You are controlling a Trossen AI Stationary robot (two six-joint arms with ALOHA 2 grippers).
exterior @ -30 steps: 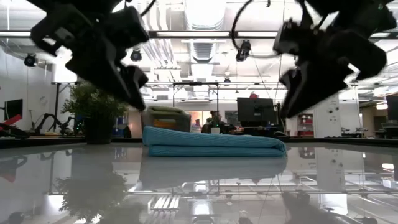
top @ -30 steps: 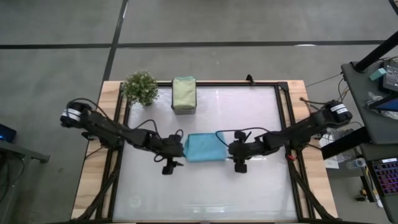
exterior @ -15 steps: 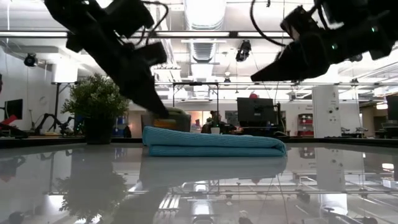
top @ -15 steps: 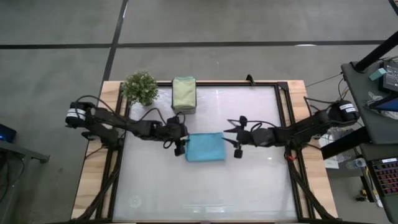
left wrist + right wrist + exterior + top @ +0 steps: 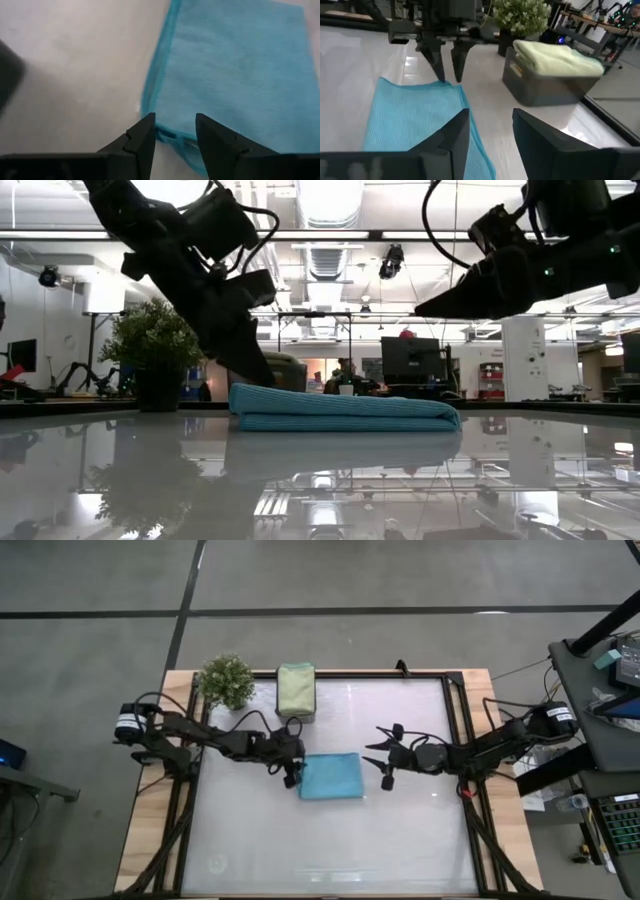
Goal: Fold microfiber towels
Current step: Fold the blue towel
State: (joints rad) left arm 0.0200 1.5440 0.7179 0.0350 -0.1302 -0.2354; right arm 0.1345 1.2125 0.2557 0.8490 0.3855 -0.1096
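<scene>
On the desk (image 5: 400,840), a folded blue towel (image 5: 331,776) lies centred, a green towel (image 5: 295,688) atop the grey box (image 5: 545,90) behind. The left gripper (image 5: 291,771) straddles the blue towel's left edge, partly open, gripping nothing; the right gripper (image 5: 385,754) hovers beside, parted, empty. Likely next: pinching that edge for stacking or another fold.

Glossy white table (image 5: 400,840) in a wooden frame, filling mid-frame. At centre, 1 folded blue towel (image 5: 330,776). Upper left: potted plant (image 5: 226,681), dark box (image 5: 296,712).
</scene>
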